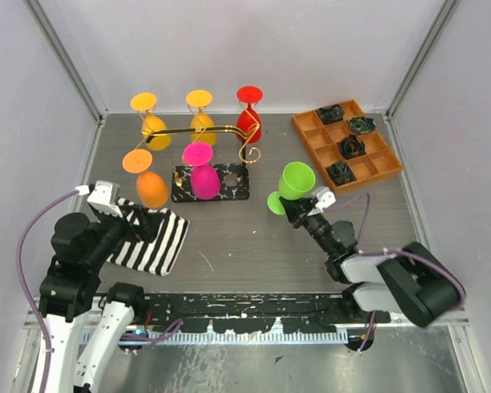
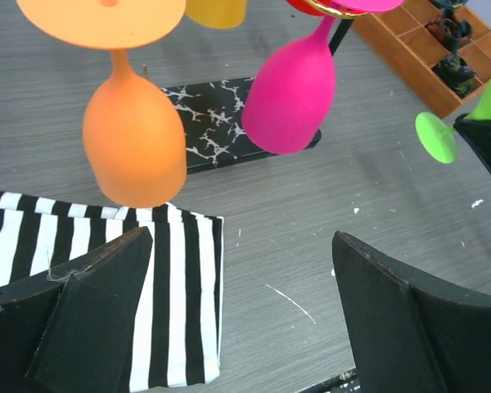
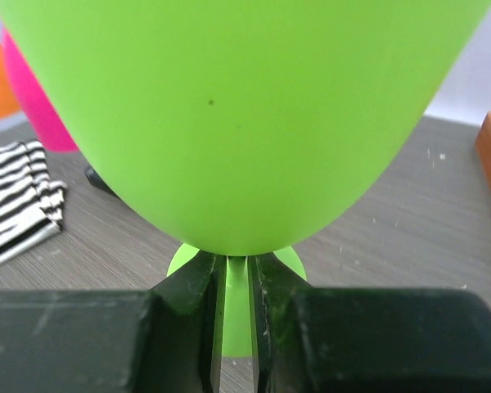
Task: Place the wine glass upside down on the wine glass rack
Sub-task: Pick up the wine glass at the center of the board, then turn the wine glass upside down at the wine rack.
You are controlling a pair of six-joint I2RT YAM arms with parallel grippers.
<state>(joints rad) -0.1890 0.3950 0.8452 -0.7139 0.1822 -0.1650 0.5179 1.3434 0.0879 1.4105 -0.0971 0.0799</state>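
Note:
My right gripper (image 1: 290, 202) is shut on the stem of a green wine glass (image 1: 296, 179), held tilted above the table right of the rack, foot toward the left. In the right wrist view the green bowl (image 3: 237, 106) fills the top and the stem sits between my fingers (image 3: 203, 295). The wine glass rack has a gold bar (image 1: 198, 131) and a marbled base (image 1: 233, 185). Several glasses hang upside down on it, among them an orange glass (image 2: 135, 143) and a magenta glass (image 2: 290, 94). My left gripper (image 1: 139, 225) is open and empty over a striped cloth.
A black-and-white striped cloth (image 1: 159, 239) lies at the front left, under my left gripper (image 2: 241, 246). An orange compartment tray (image 1: 364, 178) with small dark items stands at the back right. Grey walls close in the table on three sides.

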